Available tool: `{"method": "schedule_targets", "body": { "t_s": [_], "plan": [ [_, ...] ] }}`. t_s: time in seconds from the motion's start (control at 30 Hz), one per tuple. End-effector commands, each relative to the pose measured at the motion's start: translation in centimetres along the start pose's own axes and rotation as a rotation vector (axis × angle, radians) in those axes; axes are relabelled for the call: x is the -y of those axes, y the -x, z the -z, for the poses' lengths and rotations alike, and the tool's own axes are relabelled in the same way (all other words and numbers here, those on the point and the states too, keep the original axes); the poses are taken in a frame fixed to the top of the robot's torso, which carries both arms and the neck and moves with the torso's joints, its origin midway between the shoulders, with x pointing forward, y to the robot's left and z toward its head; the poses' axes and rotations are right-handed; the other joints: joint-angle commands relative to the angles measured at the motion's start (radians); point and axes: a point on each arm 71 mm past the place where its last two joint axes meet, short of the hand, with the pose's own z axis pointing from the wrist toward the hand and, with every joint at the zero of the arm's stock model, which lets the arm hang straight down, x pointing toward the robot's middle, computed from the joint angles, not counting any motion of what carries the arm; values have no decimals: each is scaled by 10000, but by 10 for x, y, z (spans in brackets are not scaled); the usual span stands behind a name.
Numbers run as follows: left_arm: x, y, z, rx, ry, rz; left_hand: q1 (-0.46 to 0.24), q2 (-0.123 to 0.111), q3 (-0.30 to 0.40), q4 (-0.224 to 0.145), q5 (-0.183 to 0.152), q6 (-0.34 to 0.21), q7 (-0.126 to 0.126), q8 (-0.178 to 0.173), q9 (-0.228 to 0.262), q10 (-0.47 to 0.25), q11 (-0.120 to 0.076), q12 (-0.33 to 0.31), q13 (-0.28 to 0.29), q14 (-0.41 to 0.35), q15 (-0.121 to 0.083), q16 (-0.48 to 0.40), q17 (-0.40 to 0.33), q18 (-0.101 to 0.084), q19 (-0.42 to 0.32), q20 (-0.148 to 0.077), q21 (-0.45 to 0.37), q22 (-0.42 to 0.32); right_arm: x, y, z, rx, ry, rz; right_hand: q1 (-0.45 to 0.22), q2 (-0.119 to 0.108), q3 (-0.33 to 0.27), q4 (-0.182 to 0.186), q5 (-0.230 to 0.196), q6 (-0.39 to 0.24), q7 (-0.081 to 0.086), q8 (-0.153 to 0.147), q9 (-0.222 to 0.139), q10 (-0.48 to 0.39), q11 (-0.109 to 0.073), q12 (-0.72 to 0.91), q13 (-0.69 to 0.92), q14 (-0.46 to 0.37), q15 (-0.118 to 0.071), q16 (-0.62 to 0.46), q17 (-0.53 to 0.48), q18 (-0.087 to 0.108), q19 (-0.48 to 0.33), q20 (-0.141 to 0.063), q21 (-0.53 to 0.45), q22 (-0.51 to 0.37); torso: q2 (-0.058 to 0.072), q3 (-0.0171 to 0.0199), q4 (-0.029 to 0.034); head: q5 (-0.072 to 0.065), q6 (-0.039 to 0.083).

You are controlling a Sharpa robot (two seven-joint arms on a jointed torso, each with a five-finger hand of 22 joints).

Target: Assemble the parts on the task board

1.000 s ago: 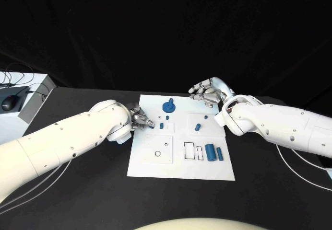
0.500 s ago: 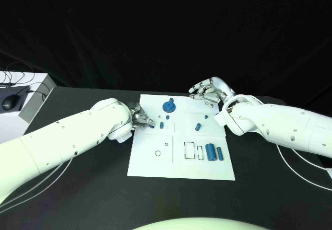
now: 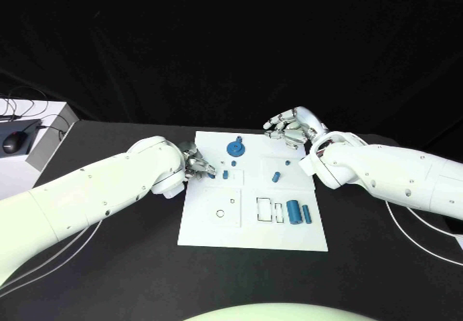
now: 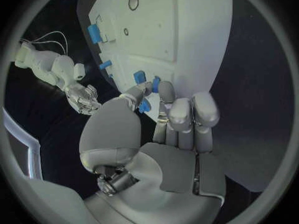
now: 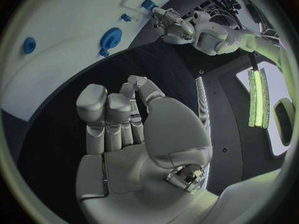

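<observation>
- I have the left hand [image 3: 200, 167] at the task board's [image 3: 253, 231] left edge, up toward the far half; in the left wrist view it pinches a small blue part [image 4: 144, 106] between thumb and a fingertip, other fingers curled in beside it
- My read: the part is held low over the board because I'm lining it up with a seat near that edge; another small blue piece [image 3: 226, 175] lies just beside the fingertips
- Left arm comes in low across the table, wrist turned so the fingertips point at the board
- Right hand [image 3: 290, 128] hangs off the board's far right corner, over the black table [image 3: 116, 267], not touching anything; fingers drawn together and curled, nothing in them, so closed and empty
- I take it as parked clear so it doesn't crowd the left hand's work
- Rest of the board: round blue knob [image 3: 235, 148] near the far edge, oval piece [image 3: 275, 177] mid-board, two blue cylinders [image 3: 300, 214] lying side by side toward the near right corner
- Most seats look unfilled, so I judge the assembly early
</observation>
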Motion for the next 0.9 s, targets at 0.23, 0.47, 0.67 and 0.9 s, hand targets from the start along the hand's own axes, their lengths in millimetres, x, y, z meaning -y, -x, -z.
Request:
{"method": "schedule_targets", "body": {
  "t_s": [0.23, 0.47, 0.67, 0.9],
  "plan": [
    [0, -14, -2, -570, 75, -536, 170, 200, 654, -848, 137, 1407, -911, -183, 2251, 758, -570, -129, 81, 46, 38, 169, 116, -180, 62, 33, 94, 46, -1, -1, 0, -125, 122, 33, 7, -19, 58, -5, 36, 35, 55, -40, 14, -62, -6, -19, -9, 6, 4, 18, 15, 36, 610, -47, 63, 1053, -2, 1, 2, -18, -28],
    [1, -13, -2, -497, -31, -576, 337, 373, -4, -786, 101, 1614, -933, -331, 2312, 945, -556, -223, 79, 54, 71, 249, 213, -190, 62, 67, 133, 61, -1, -1, 0, -126, 126, 34, 7, -19, 58, -5, 36, 35, 55, -40, 14, -62, -6, -19, -9, 6, 4, 18, 15, 36, 610, -47, 63, 1053, 3, 7, -7, -22, -25],
    [3, -14, -1, -541, -120, -605, 424, 341, -98, -825, 106, 1649, -933, -379, 2316, 950, -547, -240, 88, 57, 79, 247, 206, -191, 60, 76, 146, 68, -1, 0, 0, -121, 125, 37, 7, -19, 58, -5, 36, 35, 55, -40, 14, -62, -6, -19, -9, 6, 4, 18, 15, 36, 610, -47, 63, 1053, 5, 4, -3, -28, -43],
    [5, -14, -1, -387, -255, -738, 655, 284, -422, -907, 97, 1738, -923, -497, 2307, 996, -531, -277, 99, 64, 104, 271, 231, -190, 51, 104, 176, 78, -1, 0, 0, -122, 133, 34, 7, -19, 58, -5, 36, 35, 55, -40, 14, -62, -6, -19, -9, 6, 4, 18, 15, 36, 610, -47, 63, 1053, -1, 6, -2, -27, -37]
  ]
}}
